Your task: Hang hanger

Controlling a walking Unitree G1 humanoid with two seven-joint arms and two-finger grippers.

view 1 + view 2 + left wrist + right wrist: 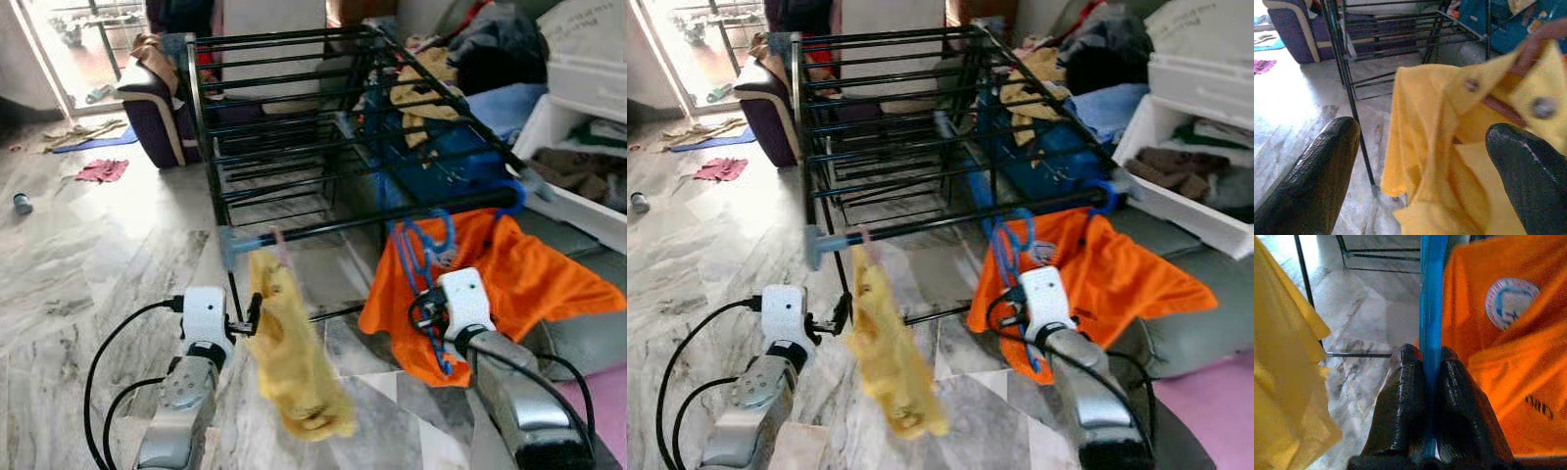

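Observation:
An orange shirt point(524, 269) hangs on a blue hanger point(423, 257) whose top reaches the front rail point(353, 227) of a black drying rack point(294, 108). My right gripper point(1431, 382) is shut on the hanger's blue bar point(1432, 293), well below the rail and in front of the shirt. A yellow garment point(292, 367) hangs from the same rail on a pinkish hanger point(281, 245). At the garment's left edge my left gripper point(1425, 142) stands open, and the yellow cloth point(1449, 147) lies between its fingers.
A purple armchair point(157, 113) stands behind the rack on the left. White storage bins point(588, 117) and a pile of clothes point(495, 44) sit at the right. A blue bag point(441, 171) is under the rack. A red cloth point(101, 170) lies on the marble floor.

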